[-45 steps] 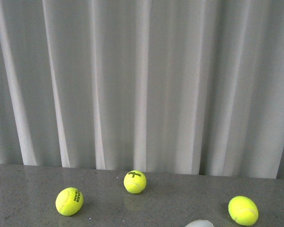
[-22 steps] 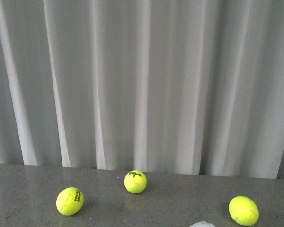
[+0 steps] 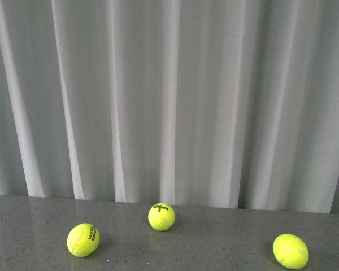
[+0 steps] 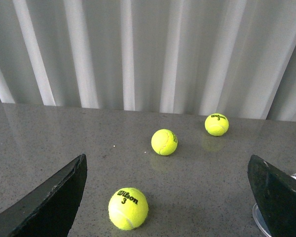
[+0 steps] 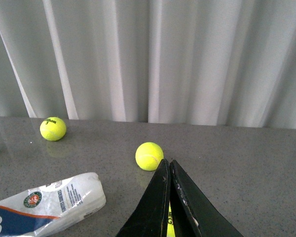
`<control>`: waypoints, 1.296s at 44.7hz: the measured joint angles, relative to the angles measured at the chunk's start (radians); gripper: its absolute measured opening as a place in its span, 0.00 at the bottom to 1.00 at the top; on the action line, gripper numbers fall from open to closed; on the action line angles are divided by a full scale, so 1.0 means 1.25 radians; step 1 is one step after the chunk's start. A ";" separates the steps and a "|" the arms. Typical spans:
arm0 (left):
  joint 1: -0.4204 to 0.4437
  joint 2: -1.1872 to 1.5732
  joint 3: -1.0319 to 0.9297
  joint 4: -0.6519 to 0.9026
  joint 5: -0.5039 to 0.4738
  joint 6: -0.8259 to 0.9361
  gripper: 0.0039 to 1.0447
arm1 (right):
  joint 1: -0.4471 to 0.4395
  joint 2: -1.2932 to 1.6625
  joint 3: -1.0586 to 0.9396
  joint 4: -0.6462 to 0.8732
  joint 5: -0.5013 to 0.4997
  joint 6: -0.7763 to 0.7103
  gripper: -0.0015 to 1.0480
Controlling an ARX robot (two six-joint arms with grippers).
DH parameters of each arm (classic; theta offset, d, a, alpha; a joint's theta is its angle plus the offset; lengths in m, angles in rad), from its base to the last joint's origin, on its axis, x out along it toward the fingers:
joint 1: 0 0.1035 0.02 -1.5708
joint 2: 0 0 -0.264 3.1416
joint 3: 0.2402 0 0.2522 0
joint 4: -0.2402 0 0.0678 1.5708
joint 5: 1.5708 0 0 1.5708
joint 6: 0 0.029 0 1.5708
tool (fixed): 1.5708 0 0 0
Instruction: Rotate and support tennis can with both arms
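Tennis can (image 5: 49, 202) is lying on its side on the grey table (image 5: 246, 163), round emblem facing up, near the right gripper (image 5: 167, 165) but not touching it. The right gripper's jaws are closing tip to tip. A yellow-green sliver is showing in the gap lower down; cannot tell what. The left gripper (image 4: 166, 163) is hanging wide open, gripping nothing. In the front view the pale sliver at the bottom edge is no longer showing. Three tennis balls (image 3: 83, 240) (image 3: 161, 217) (image 3: 290, 250) are sitting unmoved.

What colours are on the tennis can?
The tennis can is white, blue and orange; best in right wrist view.
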 joint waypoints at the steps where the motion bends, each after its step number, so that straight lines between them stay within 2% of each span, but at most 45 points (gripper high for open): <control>1: 0.000 0.000 0.000 0.000 0.000 0.000 0.94 | 0.000 -0.007 0.000 -0.007 0.000 0.000 0.03; 27: 0.000 0.000 0.000 0.000 0.000 0.000 0.94 | 0.000 -0.155 0.000 -0.153 0.000 0.000 0.03; 31: 0.000 0.000 0.000 0.000 0.000 0.000 0.94 | 0.000 -0.260 0.000 -0.285 -0.001 0.000 0.03; 42: 0.000 0.000 0.000 0.000 0.000 0.000 0.94 | 0.000 -0.291 0.000 -0.294 -0.001 0.000 0.03; 46: 0.000 0.000 0.000 0.000 0.000 0.000 0.94 | 0.000 -0.291 0.000 -0.294 -0.001 -0.001 0.14; 58: 0.000 0.000 0.000 0.000 0.000 0.000 0.94 | 0.000 -0.291 0.000 -0.294 -0.001 -0.001 0.71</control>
